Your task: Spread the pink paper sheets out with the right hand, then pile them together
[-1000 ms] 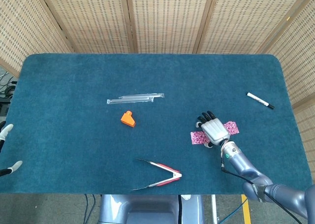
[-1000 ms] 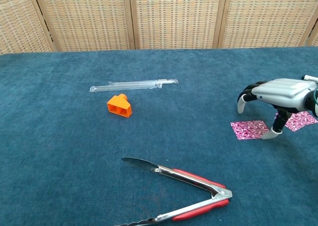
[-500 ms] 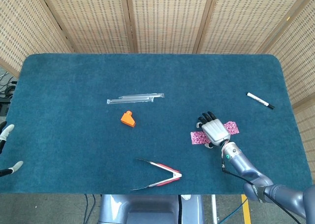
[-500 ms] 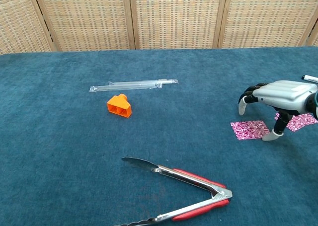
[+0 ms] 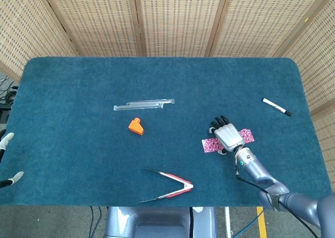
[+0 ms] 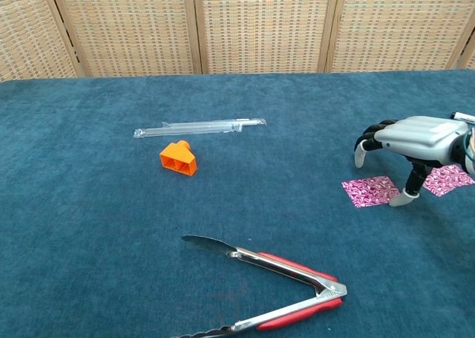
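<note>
Our right hand point(image 6: 415, 141), fingers spread and holding nothing, has nudged the nearer pink sheet point(image 6: 370, 191) leftward; we count two sheets, the other point(image 6: 447, 180) lying beside it.

Woven screen panels point(image 5: 178, 18), teal table point(image 5: 78, 81)

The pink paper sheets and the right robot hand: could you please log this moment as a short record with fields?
sheets: two pink paper sheets, lying flat and apart on the blue table
right robot hand: right robot hand above the gap between them, fingers curled down, thumb tip at the nearer sheet's edge
left robot hand: left robot hand at the table's edge, holding nothing
nearby: tongs, orange block, marker
</note>
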`<state>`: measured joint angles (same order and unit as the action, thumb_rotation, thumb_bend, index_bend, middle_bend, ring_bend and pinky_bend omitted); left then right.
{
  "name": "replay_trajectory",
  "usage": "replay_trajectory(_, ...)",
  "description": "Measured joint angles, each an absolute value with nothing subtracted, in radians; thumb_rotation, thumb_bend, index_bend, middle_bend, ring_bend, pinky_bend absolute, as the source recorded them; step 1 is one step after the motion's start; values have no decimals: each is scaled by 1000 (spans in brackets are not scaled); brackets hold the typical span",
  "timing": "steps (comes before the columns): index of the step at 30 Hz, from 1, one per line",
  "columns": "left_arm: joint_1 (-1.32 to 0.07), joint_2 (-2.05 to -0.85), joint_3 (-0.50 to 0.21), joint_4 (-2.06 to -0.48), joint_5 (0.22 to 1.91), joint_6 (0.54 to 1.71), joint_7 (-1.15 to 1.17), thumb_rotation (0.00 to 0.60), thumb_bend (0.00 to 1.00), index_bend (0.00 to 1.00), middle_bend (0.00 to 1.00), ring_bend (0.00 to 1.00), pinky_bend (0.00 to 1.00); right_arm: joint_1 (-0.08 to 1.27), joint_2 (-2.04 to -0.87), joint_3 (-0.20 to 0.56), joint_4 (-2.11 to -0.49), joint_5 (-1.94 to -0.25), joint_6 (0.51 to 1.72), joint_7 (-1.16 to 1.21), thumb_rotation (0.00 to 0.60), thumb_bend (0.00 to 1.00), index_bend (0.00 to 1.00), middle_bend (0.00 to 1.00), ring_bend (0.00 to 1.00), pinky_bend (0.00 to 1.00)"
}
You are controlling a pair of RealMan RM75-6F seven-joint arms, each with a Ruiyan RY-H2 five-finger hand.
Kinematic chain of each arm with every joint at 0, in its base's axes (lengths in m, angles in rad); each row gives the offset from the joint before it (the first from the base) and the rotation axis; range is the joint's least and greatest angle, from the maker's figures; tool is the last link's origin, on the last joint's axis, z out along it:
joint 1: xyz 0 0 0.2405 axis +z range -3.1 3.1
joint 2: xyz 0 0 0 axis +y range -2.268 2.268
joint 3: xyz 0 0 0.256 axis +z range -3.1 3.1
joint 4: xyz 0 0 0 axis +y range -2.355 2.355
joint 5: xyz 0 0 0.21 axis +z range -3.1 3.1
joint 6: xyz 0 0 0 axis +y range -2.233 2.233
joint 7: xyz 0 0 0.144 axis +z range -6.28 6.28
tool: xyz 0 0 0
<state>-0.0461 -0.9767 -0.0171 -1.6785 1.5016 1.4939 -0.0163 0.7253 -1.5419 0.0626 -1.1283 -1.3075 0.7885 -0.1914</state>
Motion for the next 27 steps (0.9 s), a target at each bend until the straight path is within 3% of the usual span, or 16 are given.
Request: replay_trajectory(27, -55, -984, -19, -1671, 1500, 1481, -18, 600, 15, 0, 0, 0, 0, 743, -1520, 64, -1162, -1293, 753, -235, 600, 208, 346, 153, 0, 0)
